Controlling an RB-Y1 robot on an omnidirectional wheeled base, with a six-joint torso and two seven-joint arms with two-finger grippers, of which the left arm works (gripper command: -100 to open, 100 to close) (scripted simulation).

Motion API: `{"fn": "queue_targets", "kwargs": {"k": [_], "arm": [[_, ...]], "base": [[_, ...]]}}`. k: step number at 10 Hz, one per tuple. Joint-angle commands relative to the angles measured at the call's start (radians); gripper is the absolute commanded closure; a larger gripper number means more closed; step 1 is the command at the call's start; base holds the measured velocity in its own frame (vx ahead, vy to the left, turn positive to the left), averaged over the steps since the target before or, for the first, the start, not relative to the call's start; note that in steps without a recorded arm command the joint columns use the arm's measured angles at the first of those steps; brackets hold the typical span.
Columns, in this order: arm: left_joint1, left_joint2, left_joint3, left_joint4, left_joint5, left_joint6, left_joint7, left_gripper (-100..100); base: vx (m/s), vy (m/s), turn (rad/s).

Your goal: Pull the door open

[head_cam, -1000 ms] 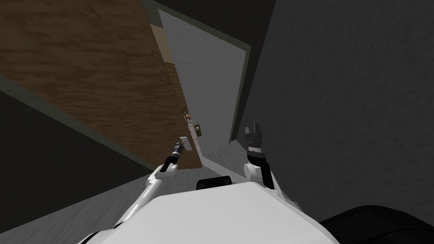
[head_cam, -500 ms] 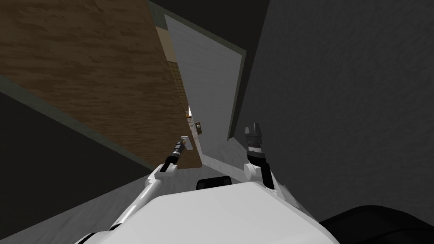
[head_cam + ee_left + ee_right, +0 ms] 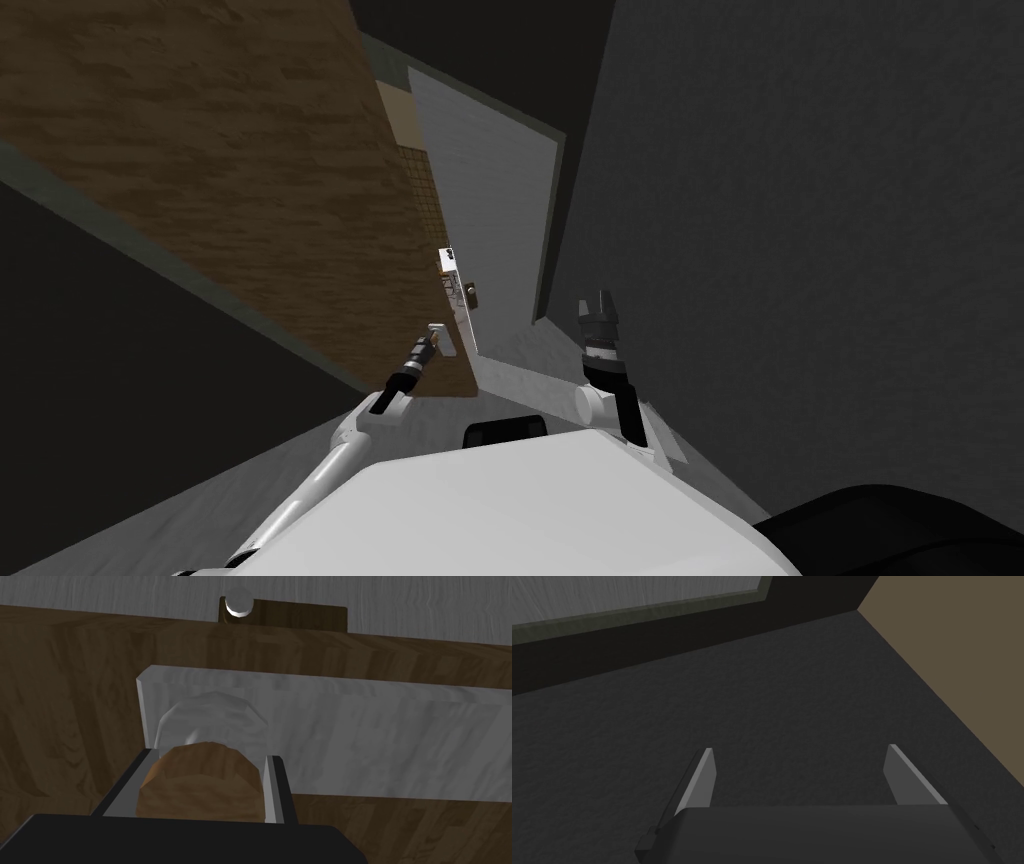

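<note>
Swinging wider than a second ago, the wooden door [image 3: 250, 180] follows the left hand [image 3: 207, 757], clamped on its brown knob [image 3: 200, 796]; the right hand [image 3: 800, 748] hangs open.
</note>
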Motion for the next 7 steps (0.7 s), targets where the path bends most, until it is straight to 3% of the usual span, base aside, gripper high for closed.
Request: {"fn": "queue_targets", "kwargs": {"k": [1, 2, 3, 7], "arm": [[0.016, 0.021, -0.022, -0.019, 0.000, -0.015, 0.023, 100], [0.023, 0.030, -0.031, -0.025, -0.001, -0.021, 0.031, 100], [0.020, 0.026, -0.024, -0.017, -0.001, -0.014, 0.024, 100], [0.066, 0.096, -0.072, -0.042, -0.003, -0.084, 0.079, 100]], "base": [[-0.190, 0.105, -0.096], [-0.193, 0.102, -0.080], [-0.088, 0.047, -0.018], [-0.186, 0.106, -0.121]]}}
